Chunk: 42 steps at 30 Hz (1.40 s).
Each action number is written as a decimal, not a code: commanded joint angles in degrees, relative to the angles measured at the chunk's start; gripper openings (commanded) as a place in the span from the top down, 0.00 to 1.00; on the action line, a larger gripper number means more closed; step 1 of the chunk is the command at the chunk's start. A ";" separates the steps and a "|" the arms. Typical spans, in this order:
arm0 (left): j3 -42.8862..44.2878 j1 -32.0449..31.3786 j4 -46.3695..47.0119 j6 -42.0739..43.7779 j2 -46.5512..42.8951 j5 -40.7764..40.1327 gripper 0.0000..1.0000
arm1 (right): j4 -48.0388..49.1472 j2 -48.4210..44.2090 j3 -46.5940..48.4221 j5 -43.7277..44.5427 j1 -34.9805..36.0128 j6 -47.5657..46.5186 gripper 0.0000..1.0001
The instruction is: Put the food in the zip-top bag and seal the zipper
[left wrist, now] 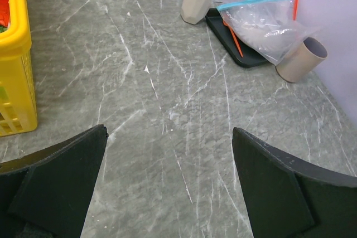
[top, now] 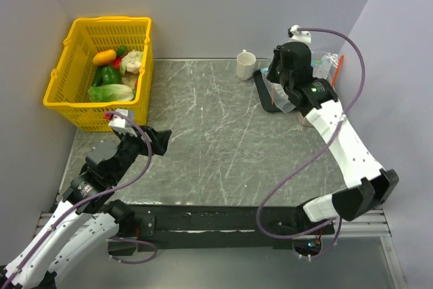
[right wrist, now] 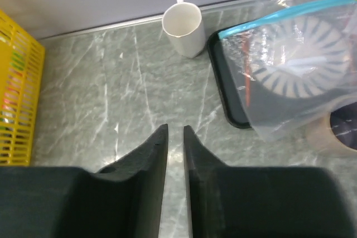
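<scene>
Black fingers [right wrist: 145,171] of the right gripper [right wrist: 175,127] fill the bottom of its wrist view, parted by a narrow slit with nothing between them (released, gripping nothing). Ahead of it and to the right we see the bag [right wrist: 279,104] lying on a dark tray [right wrist: 226,98], its right side spilling off the tray against a tan cup [left wrist: 301,59]. The zipper [right wrist: 290,15] runs along the bag's far edge; we cannot tell whether it is pressed shut. A striped round thing [right wrist: 304,48] shows through the plastic. Straight ahead of this gripper stands a white mug [right wrist: 183,26], just left of the tray. An orange stick [left wrist: 234,40] lies on the tray by the bag. The left gripper [left wrist: 168,132] hangs over the table [left wrist: 167,54], jaws spread wide and holding nothing. A yellow basket [left wrist: 17,82] sits just to its left, with the food [top: 111,76] inside, well apart from the bag.
</scene>
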 commanded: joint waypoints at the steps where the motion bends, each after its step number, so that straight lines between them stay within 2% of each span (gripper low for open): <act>1: 0.18 0.42 1.35 0.88 0.12 -0.25 0.01 | -3.30 -2.29 -1.24 4.65 -2.04 0.40 0.38; 3: 0.18 0.33 1.26 0.80 0.12 0.01 0.01 | -2.43 -2.29 -3.25 5.54 -3.53 2.15 0.27; 4: 0.18 0.33 1.26 0.80 -0.06 0.01 0.01 | -1.20 -2.37 -3.96 3.97 -5.71 2.77 0.25; 12: 0.09 0.33 1.35 0.80 -0.15 0.19 0.01 | 7.24 -0.09 -12.13 -6.59 -20.14 12.07 0.24; 17: 0.18 0.42 1.17 0.80 0.20 0.01 0.01 | 9.00 7.28 -11.00 -14.67 -26.73 16.13 0.23; 25: 0.18 0.51 1.17 0.88 0.12 -0.34 0.01 | 9.36 17.30 -6.52 -15.82 -28.94 19.38 0.23; 31: 0.09 0.51 1.17 0.97 0.20 -0.51 0.01 | 12.08 20.47 -8.01 -14.76 -28.94 20.97 0.25; 33: 0.18 0.51 1.26 0.97 0.20 -0.60 0.01 | 11.99 21.96 -7.22 -14.76 -28.94 21.23 0.35; 34: 0.18 0.51 1.17 1.06 0.38 -0.51 0.01 | 12.26 22.23 -7.04 -15.11 -28.94 21.14 0.45; 35: 0.18 0.51 1.17 1.06 0.38 -0.60 0.01 | 12.61 21.97 -7.57 -15.12 -28.85 20.79 0.66; 38: 0.18 0.51 1.17 1.06 0.47 -0.78 0.01 | 14.72 20.31 -8.88 -16.43 -28.76 19.92 1.00; 42: 0.18 0.60 1.26 1.15 0.73 -0.69 0.01 | 13.84 15.49 -9.06 -14.86 -27.62 17.81 1.00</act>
